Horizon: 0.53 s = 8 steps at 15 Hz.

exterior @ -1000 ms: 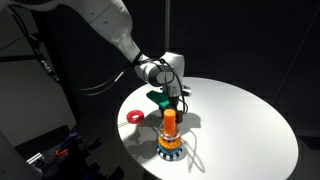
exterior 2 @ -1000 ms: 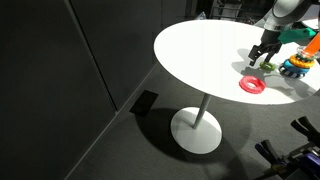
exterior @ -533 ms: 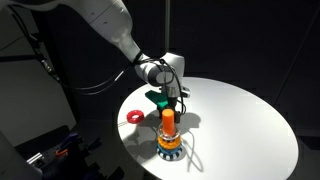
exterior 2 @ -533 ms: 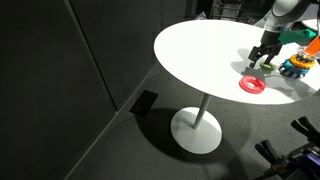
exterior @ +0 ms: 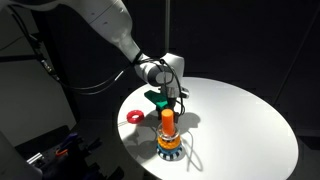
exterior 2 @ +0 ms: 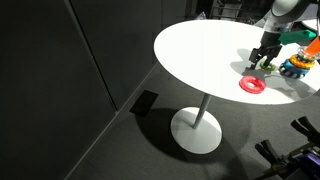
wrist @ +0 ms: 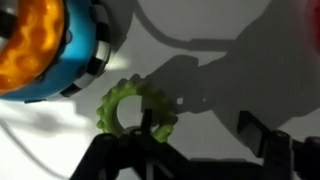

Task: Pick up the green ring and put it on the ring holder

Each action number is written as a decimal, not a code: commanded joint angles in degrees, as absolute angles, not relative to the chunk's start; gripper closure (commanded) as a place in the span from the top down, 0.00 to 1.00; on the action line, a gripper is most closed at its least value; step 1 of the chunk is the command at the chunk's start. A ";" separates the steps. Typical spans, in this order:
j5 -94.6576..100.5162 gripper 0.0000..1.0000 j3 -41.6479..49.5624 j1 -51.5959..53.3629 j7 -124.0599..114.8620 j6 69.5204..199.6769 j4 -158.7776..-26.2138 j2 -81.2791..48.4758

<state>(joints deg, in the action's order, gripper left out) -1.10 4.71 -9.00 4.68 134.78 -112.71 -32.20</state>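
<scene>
The green ring (wrist: pixel 133 106) is knobbly and lies flat on the white table (exterior: pixel 235 125). It also shows in an exterior view (exterior: pixel 156 98) (exterior 2: pixel 268 67). My gripper (wrist: pixel 200 127) is open and low over the table. One fingertip is at the ring's near edge and the other finger is well off to the side, over bare table. The gripper shows in both exterior views (exterior: pixel 172 97) (exterior 2: pixel 262 59). The ring holder (exterior: pixel 169 128), an orange peg on a banded round base, stands just beside the ring. It also shows in the wrist view (wrist: pixel 45 45) and an exterior view (exterior 2: pixel 296 66).
A flat red ring (exterior: pixel 134 117) lies near the table's edge and also shows in an exterior view (exterior 2: pixel 252 84). The round white table stands on a single pedestal (exterior 2: pixel 197 128). Dark curtains surround the scene.
</scene>
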 commanded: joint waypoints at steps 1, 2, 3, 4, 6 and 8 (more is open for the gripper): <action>-2.39 0.56 3.96 -10.15 6.31 133.72 -112.68 -31.75; -2.62 0.47 3.88 -10.14 6.32 133.71 -112.66 -31.62; -2.75 0.41 3.82 -10.11 6.34 133.65 -112.68 -31.44; -2.68 0.33 3.84 -10.07 6.38 133.64 -112.68 -31.26; -2.54 0.17 3.91 -10.00 6.37 133.43 -112.61 -30.82; -2.40 0.02 4.06 -9.94 6.20 132.76 -112.35 -30.24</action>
